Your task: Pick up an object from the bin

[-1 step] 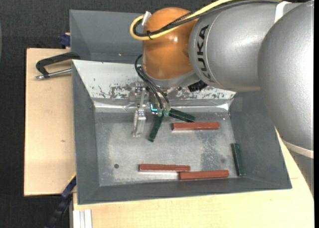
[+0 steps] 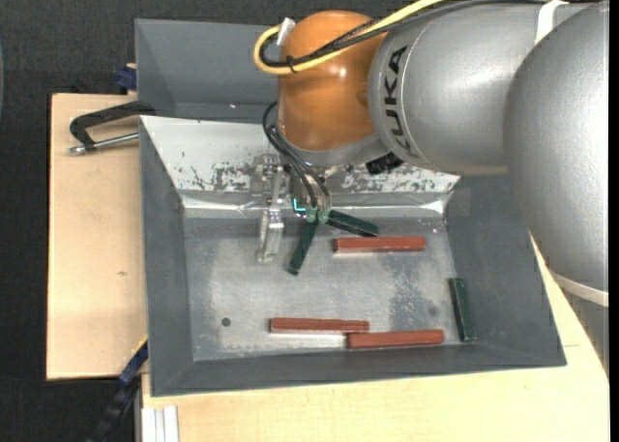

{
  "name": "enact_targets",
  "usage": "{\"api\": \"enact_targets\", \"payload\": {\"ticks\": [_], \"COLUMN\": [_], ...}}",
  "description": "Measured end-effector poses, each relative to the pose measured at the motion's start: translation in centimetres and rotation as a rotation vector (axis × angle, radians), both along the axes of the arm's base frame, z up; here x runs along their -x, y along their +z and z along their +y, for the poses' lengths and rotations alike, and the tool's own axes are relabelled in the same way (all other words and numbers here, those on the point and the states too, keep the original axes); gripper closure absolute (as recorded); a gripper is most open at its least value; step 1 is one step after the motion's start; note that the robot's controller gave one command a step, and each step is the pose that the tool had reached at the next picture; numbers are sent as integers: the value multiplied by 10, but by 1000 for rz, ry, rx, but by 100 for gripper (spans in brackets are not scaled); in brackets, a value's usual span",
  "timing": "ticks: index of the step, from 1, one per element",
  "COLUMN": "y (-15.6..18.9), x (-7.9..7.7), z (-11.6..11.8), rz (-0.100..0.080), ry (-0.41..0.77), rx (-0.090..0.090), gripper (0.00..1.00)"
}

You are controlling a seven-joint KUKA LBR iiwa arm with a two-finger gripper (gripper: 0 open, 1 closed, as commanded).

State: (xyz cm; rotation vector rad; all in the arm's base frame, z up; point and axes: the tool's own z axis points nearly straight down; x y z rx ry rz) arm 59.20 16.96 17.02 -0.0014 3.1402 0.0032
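My gripper [image 2: 270, 237] hangs under the arm's orange cover, low over the back middle of the bin floor. A dark green stick [image 2: 299, 250] slants right beside it, its upper end running up under the gripper. A second dark green stick [image 2: 352, 225] lies just to the right, near the back wall. Next to that one, a red-brown stick [image 2: 379, 245] rests flat.
Two more red-brown sticks [image 2: 319, 326] [image 2: 395, 338] lie end to end near the front wall. Another dark green stick [image 2: 460, 309] lies at the right side. The arm's bulk covers the bin's back right corner.
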Motion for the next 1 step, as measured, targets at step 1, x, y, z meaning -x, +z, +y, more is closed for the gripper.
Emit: {"api": "enact_targets", "payload": {"ticks": [1], "y": [-40], "x": [15], "z": [-35], "rz": [-8], "ry": [-28], "rx": [-4], "gripper": [0]}}
